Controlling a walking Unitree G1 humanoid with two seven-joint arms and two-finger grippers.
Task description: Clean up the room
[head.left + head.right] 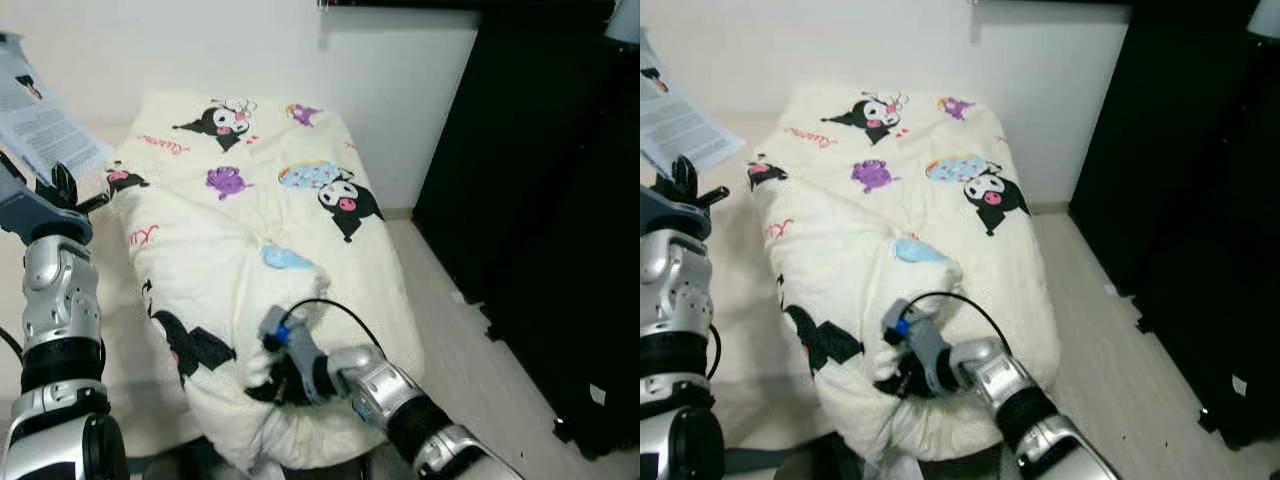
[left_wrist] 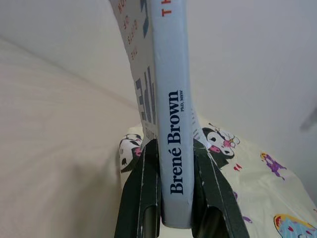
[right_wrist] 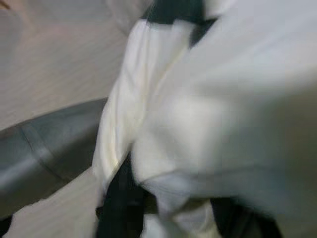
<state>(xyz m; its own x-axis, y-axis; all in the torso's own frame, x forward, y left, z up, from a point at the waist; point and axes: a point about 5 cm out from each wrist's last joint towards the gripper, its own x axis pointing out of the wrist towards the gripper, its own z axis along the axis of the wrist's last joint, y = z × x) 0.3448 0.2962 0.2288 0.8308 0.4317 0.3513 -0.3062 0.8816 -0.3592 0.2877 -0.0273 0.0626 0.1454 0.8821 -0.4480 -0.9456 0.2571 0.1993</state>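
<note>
The left gripper [image 2: 176, 198] was clamped on a book [image 2: 171, 114]; the right gripper [image 1: 272, 380] was pinching the quilt [image 1: 250, 230] at its near edge.

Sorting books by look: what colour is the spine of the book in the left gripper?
The book spine is pale grey-blue with dark navy lettering, clearest in the left wrist view.
</note>
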